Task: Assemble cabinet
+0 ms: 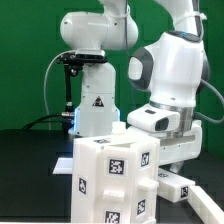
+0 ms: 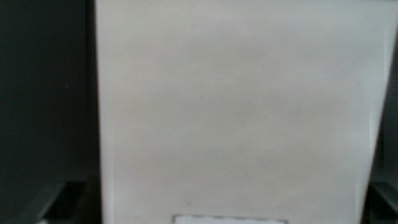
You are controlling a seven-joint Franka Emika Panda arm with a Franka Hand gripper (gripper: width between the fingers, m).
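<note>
The white cabinet [image 1: 112,180] is a box of panels with black-and-white tags. It fills the lower middle of the exterior view and stands slightly tilted. My arm's hand comes down just behind its upper right corner, and one finger shows to the right of the box. In the wrist view a plain white cabinet panel [image 2: 231,100] fills almost the whole picture. My gripper [image 2: 228,208] straddles this panel, with a dark finger against each of its side edges, so it looks shut on it. The top edge of a tag shows at the panel's near end.
A loose white cabinet part [image 1: 180,186] with a tag lies on the black table at the exterior view's right, beside the box. A second robot base with a camera stand [image 1: 88,90] stands behind. A green backdrop closes the rear.
</note>
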